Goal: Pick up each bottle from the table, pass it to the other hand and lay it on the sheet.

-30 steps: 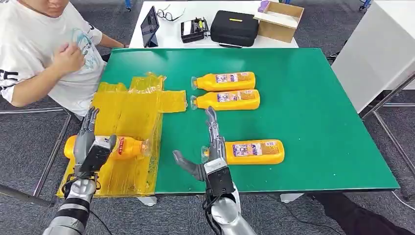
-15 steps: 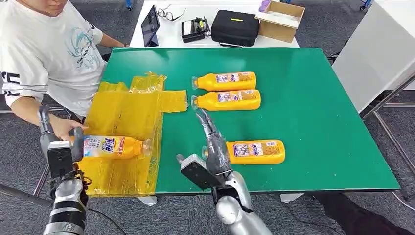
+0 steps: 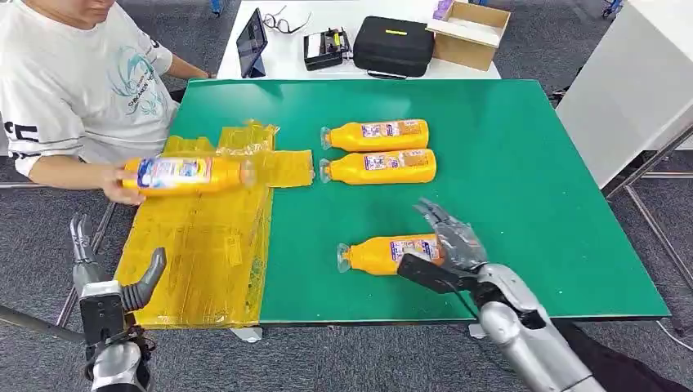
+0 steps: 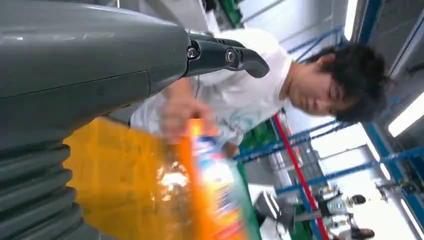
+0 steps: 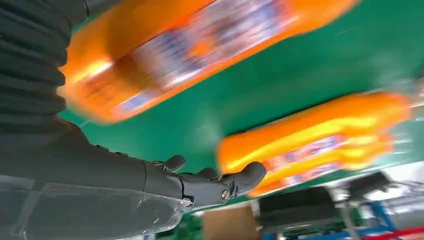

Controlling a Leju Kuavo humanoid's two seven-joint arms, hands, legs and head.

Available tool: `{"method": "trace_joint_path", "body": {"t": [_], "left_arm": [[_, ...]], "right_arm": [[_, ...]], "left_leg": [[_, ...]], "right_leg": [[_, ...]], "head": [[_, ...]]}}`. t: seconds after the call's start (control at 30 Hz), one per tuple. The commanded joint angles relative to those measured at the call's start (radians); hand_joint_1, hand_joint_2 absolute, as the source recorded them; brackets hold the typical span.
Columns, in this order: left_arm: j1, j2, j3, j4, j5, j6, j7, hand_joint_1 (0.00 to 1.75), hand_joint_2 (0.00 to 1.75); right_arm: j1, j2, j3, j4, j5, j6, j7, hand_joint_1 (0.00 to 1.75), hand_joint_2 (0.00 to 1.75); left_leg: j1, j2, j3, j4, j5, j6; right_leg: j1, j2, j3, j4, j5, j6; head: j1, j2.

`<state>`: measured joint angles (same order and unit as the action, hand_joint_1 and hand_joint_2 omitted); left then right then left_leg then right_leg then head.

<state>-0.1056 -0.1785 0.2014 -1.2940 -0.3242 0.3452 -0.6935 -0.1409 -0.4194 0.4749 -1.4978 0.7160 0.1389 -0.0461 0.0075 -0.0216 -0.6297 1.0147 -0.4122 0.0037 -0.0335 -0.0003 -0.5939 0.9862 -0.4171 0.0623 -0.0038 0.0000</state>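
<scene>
Bottle (image 3: 384, 253) at lower centre lies flat under the right hand (image 3: 449, 245), fingers spread; it should wrap the middle squarely. Left hand (image 3: 102, 282) waits wide, holding nothing.

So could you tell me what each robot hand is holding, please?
Left hand: nothing, fingers apart. Right hand is over the nearest orange plastic bottle's base end; grip unclear.
</scene>
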Motion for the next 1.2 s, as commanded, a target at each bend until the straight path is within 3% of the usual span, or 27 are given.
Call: {"method": "trace_joint_path", "body": {"t": [0.03, 0.13, 0.4, 0.5, 0.63, 0.77, 0.9, 1.2], "left_arm": [[0.002, -0.036, -0.037, 0.039, 0.009, -0.024, 0.005, 0.00, 1.75], [-0.015, -0.036, -0.046, 0.074, 0.011, -0.032, 0.005, 0.00, 1.75], [-0.051, -0.034, -0.056, 0.143, 0.021, -0.054, -0.004, 0.00, 1.75], [-0.072, -0.036, -0.063, 0.188, 0.034, -0.074, -0.002, 0.00, 1.75], [-0.101, -0.042, -0.091, 0.240, 0.029, -0.078, -0.005, 0.00, 1.75], [-0.105, -0.043, -0.115, 0.259, 0.024, -0.079, 0.005, 0.00, 1.75], [-0.107, -0.045, -0.126, 0.265, 0.022, -0.087, 0.012, 0.00, 1.75], [-0.136, -0.047, -0.144, 0.310, 0.023, -0.084, 0.014, 0.00, 1.75]], "right_arm": [[0.086, -0.210, -0.061, -0.165, -0.028, 0.048, 0.038, 0.00, 1.75], [0.081, -0.191, -0.049, -0.156, -0.045, 0.056, 0.019, 0.00, 1.75], [-0.069, -0.222, 0.055, -0.068, -0.080, 0.152, 0.010, 0.00, 1.75], [-0.200, -0.208, 0.158, 0.033, -0.118, 0.228, 0.017, 0.00, 1.75], [-0.347, -0.133, 0.282, 0.211, -0.140, 0.248, 0.015, 0.00, 1.75], [-0.448, -0.040, 0.361, 0.373, -0.089, 0.171, 0.037, 0.00, 1.75], [-0.485, 0.042, 0.382, 0.504, -0.072, 0.131, 0.044, 0.00, 1.75], [-0.470, 0.048, 0.413, 0.539, -0.125, 0.139, -0.008, 0.00, 1.75]], "left_leg": [[0.000, 0.000, 0.001, 0.000, -0.002, 0.001], [0.001, 0.002, 0.004, 0.001, -0.004, 0.001], [0.001, 0.005, 0.004, 0.000, -0.002, 0.002], [0.002, 0.007, 0.006, 0.000, -0.003, 0.002], [0.001, 0.011, 0.005, -0.001, -0.002, 0.001], [0.000, 0.009, 0.004, -0.002, 0.000, 0.002], [0.001, 0.009, 0.004, -0.001, 0.000, 0.002], [0.001, 0.004, 0.004, -0.001, 0.000, 0.002]], "right_leg": [[0.001, -0.001, 0.002, 0.000, -0.002, -0.003], [0.002, -0.001, 0.005, -0.001, -0.002, -0.005], [0.002, 0.003, 0.004, -0.001, 0.000, -0.004], [0.003, 0.004, 0.005, -0.002, 0.000, -0.005], [0.003, 0.009, 0.004, -0.002, 0.002, -0.004], [0.001, 0.005, 0.002, -0.002, 0.003, -0.001], [0.002, 0.006, 0.003, -0.002, 0.002, -0.001], [0.002, 0.002, 0.005, -0.002, 0.001, -0.002]], "head": [[0.000, 0.000], [0.000, 0.000], [0.000, 0.000], [0.000, 0.000], [-0.002, 0.000], [-0.001, 0.000], [-0.001, 0.000], [0.000, 0.000]]}}
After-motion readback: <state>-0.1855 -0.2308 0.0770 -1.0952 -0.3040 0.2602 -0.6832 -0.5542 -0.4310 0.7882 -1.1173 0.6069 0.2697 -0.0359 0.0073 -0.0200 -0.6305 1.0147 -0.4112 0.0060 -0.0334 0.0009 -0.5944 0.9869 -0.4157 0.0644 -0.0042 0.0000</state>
